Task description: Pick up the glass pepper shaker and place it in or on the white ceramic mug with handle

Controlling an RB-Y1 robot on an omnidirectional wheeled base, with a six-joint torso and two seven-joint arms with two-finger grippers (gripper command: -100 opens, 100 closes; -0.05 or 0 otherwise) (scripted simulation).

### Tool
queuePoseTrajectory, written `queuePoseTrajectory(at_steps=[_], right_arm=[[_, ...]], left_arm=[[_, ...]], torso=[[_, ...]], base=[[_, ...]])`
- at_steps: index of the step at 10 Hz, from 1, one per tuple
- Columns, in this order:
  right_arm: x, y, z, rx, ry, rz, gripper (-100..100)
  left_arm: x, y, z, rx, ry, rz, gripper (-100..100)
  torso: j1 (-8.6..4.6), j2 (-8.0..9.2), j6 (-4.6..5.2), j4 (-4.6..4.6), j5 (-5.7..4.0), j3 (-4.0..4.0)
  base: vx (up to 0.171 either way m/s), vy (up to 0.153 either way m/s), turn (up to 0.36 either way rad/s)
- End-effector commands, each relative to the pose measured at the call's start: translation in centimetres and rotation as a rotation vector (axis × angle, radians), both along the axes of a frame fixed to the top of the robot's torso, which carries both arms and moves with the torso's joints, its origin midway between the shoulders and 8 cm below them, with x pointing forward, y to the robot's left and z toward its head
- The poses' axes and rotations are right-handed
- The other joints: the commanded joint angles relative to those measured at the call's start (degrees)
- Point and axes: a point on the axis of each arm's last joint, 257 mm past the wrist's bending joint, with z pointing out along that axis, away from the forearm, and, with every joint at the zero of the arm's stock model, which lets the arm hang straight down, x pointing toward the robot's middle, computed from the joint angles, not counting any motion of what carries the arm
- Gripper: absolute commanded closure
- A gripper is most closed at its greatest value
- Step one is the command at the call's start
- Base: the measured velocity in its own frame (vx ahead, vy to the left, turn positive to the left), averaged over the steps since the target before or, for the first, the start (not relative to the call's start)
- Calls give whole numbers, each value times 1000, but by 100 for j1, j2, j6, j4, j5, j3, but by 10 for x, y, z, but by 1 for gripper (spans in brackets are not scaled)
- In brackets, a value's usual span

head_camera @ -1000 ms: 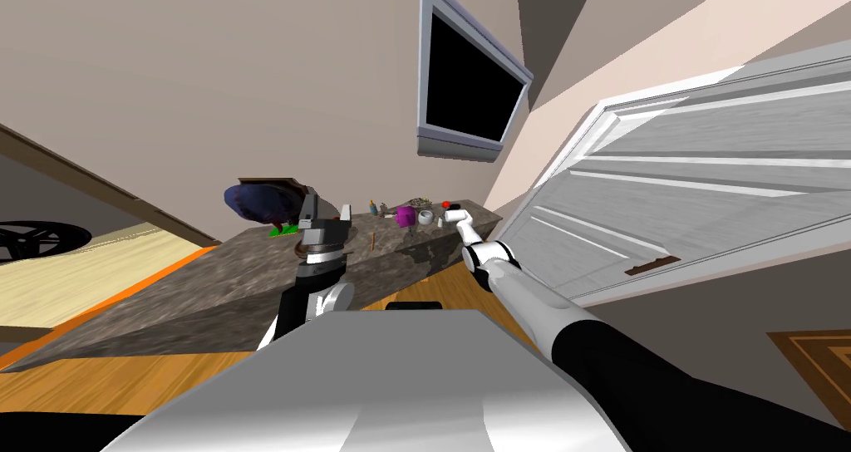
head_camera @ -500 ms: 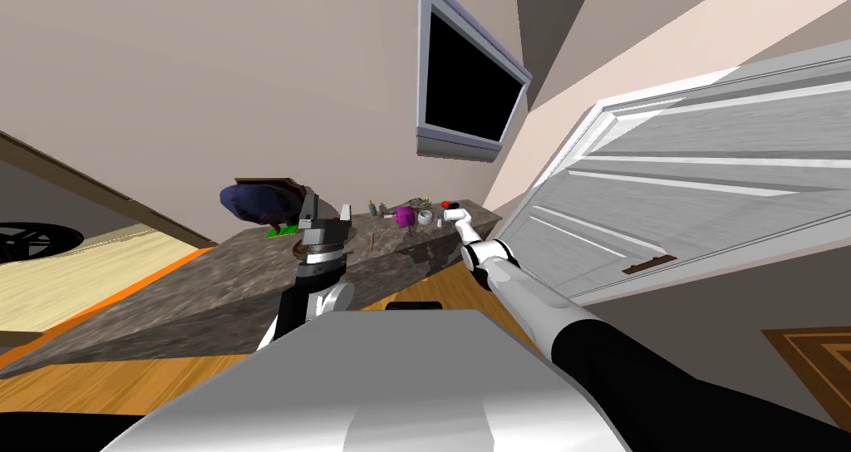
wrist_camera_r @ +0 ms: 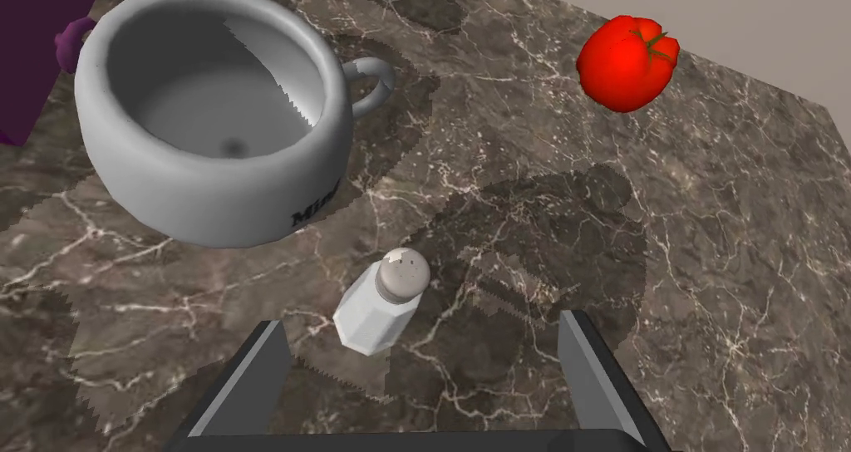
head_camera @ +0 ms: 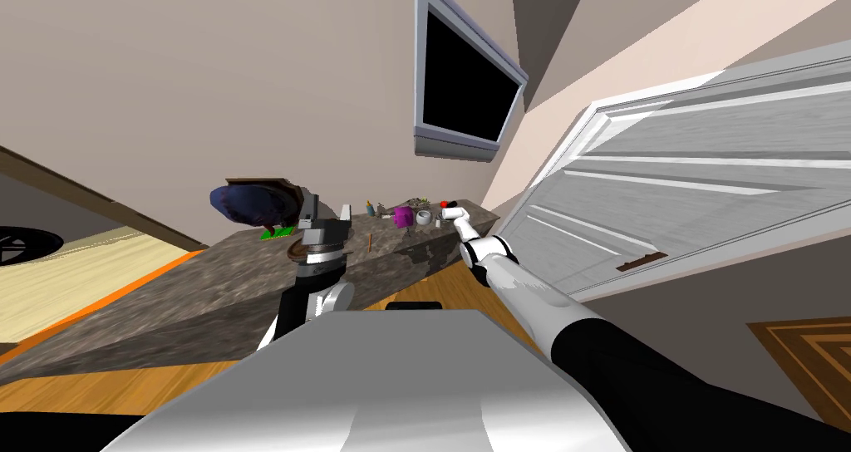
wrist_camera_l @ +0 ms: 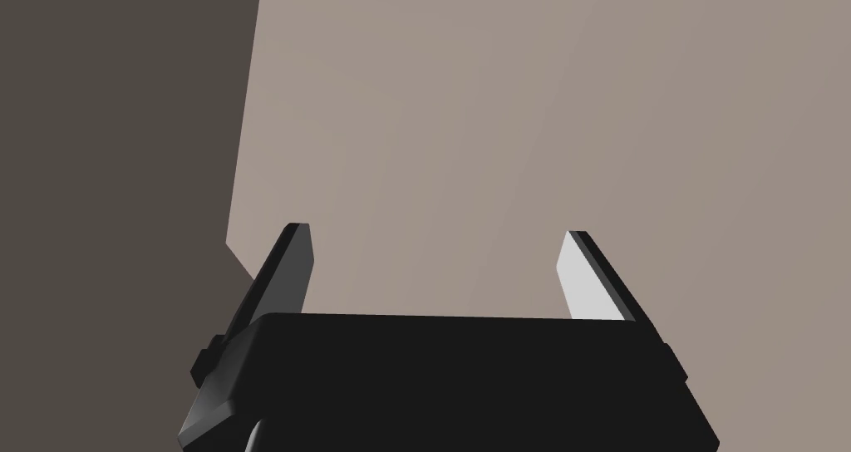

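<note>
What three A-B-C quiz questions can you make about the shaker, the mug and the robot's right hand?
1. What colour is the tomato beyond the mug?
A) green B) red C) yellow

2. Where is the shaker?
A) inside the mug B) lying on the tomato C) on the marble counter, beside the mug

3. How is the right gripper?
A) open, a finger on either side of the shaker, not touching it B) shut on the shaker C) shut on the mug's handle

Answers:
1 B, the tomato is bright red.
2 C, the shaker stands on the counter and the mug is empty.
3 A, bare counter shows between each finger and the shaker.
</note>
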Motion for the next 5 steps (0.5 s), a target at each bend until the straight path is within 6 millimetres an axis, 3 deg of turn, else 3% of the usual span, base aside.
queuePoseTrajectory(at_steps=[1, 5], right_arm=[[-1, 1, -2, 30, 11, -22, -100], [-14, 11, -17, 129, 112, -93, -100]], left_arm=[[0, 0, 0, 0, 0, 0, 0], [0, 0, 0, 0, 0, 0, 0]], torso=[[0, 0, 0, 0, 0, 0], [1, 1, 0, 0, 0, 0]], base=[[5, -8, 2], [11, -14, -31]])
